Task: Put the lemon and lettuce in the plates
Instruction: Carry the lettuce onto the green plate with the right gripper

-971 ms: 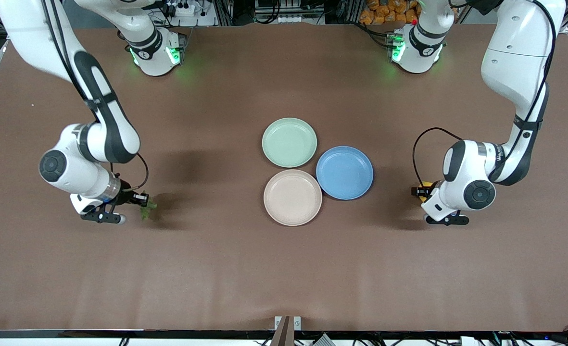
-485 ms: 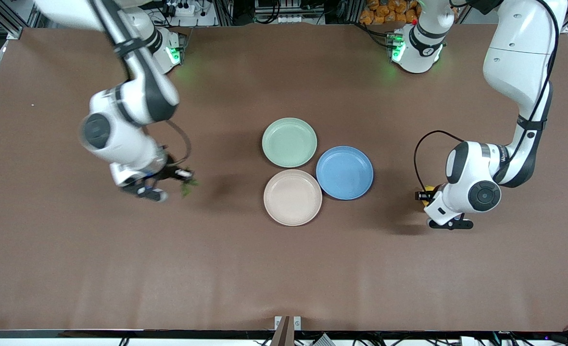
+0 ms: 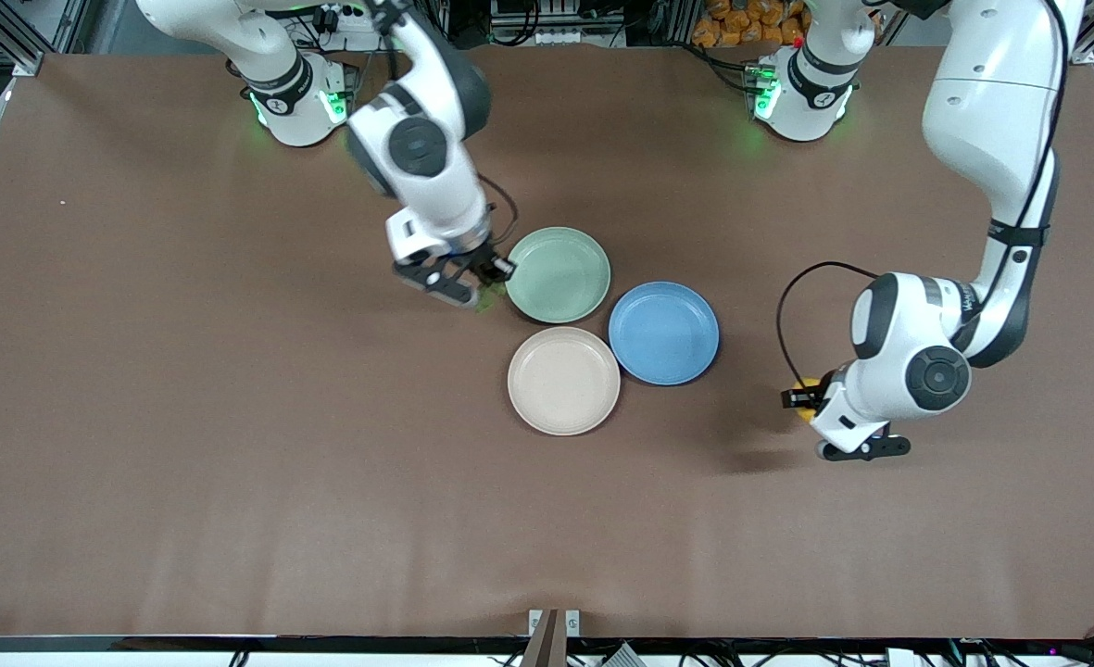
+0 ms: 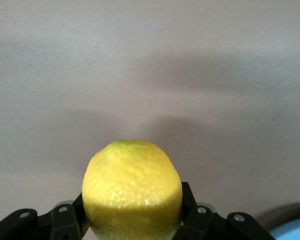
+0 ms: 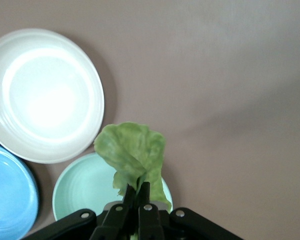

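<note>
Brown matte table [image 3: 232, 482] carrying three round shallow plates in a tight cluster near its centre. Taking the cluster's centre as the dial of the front view: pale mint green plate [image 3: 558, 274] at 11 o'clock, blue plate [image 3: 664, 333] at 3 o'clock, beige-pink plate [image 3: 563, 380] at 7 o'clock. All three plates are empty.

Right arm: reaches from its base at the top of the front view to the mint plate. Right gripper [image 3: 482, 278] hangs over the table at the mint plate's 8 o'clock rim. Its fingers are pressed together on the stem end of the flat, crinkled green lettuce leaf [image 5: 134, 156]. In the right wrist view the leaf stands out from the fingertips over the mint plate's rim [image 5: 70, 190], with the beige-pink plate [image 5: 45, 95] and the blue plate [image 5: 10, 195] alongside.

Left arm: bent low toward its end of the table, at the blue plate's 4 o'clock. Left gripper [image 4: 132, 227] is clamped on the small oval bright yellow lemon [image 4: 132, 187], one finger on each flank, above bare table. In the front view only a sliver of the lemon [image 3: 803, 387] shows beside the wrist.
</note>
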`<state>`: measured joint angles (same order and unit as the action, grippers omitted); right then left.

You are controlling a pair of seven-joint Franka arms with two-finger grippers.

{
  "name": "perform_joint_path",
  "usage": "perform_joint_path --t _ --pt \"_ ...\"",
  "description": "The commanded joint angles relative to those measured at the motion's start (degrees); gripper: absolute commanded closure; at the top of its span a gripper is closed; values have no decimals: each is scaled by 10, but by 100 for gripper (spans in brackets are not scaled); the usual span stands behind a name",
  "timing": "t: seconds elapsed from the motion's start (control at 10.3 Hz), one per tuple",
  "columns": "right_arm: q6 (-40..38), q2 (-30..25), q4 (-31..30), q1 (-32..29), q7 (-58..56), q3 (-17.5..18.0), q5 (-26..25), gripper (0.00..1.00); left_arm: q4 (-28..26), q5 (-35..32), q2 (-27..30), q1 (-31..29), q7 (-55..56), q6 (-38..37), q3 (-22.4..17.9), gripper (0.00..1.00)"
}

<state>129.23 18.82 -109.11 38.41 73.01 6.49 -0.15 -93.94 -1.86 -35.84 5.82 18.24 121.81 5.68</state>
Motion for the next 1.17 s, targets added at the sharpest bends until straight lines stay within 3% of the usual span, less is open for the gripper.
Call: perform_joint_path --t 0.0,0.19,0.39,0.58,0.68,0.78,0.87,1.07 --pt "32 92 54 32 145 11 -80 100 21 33 -10 43 81 -5 -4 100" --pt "38 153 108 33 228 36 -114 100 60 36 -36 81 156 -4 -4 100" --pt "37 162 115 33 264 62 -131 91 88 43 -48 111 212 -1 -3 100" --pt "28 160 113 32 301 89 -164 0 103 53 -56 140 260 16 -4 100" --pt "17 154 112 11 305 110 -175 0 104 53 -58 156 284 34 -4 100" --pt "-18 139 110 -52 303 180 -182 0 104 53 -60 173 310 57 -4 100" --pt "-69 109 110 -77 293 210 -195 0 104 52 -63 192 344 80 -5 100" --pt "-149 46 109 -83 228 210 -185 0 104 52 -64 214 368 100 -5 100"
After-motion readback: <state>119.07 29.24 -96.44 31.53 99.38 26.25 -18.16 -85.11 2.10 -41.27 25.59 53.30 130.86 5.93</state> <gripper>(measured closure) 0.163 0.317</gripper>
